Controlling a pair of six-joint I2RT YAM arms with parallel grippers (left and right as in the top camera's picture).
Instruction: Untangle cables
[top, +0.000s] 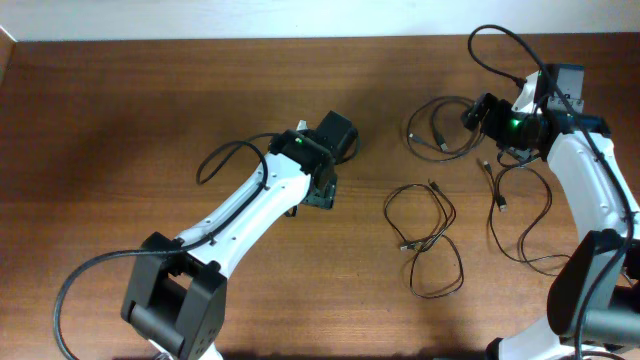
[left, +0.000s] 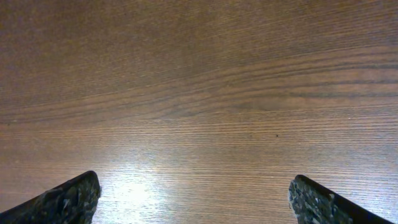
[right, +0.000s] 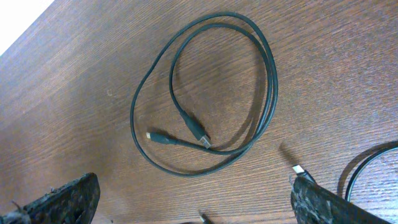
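Observation:
Three thin black cables lie apart on the wooden table. One coiled loop (top: 436, 130) sits at the back right and fills the right wrist view (right: 205, 93), both small plugs inside the loop. A second cable (top: 425, 242) lies in loose loops mid-right. A third (top: 520, 205) trails by the right arm; its silvery plug (right: 300, 169) lies by my right finger. My right gripper (top: 474, 113) (right: 193, 186) is open and empty, just beside the coiled loop. My left gripper (top: 322, 193) (left: 193, 202) is open and empty over bare wood, left of the cables.
The table's far edge meets a white wall (top: 300, 18). Thick black arm wires (top: 225, 155) arc near the left arm and above the right arm (top: 500, 40). Another plug tip (right: 202, 216) shows at the bottom of the right wrist view.

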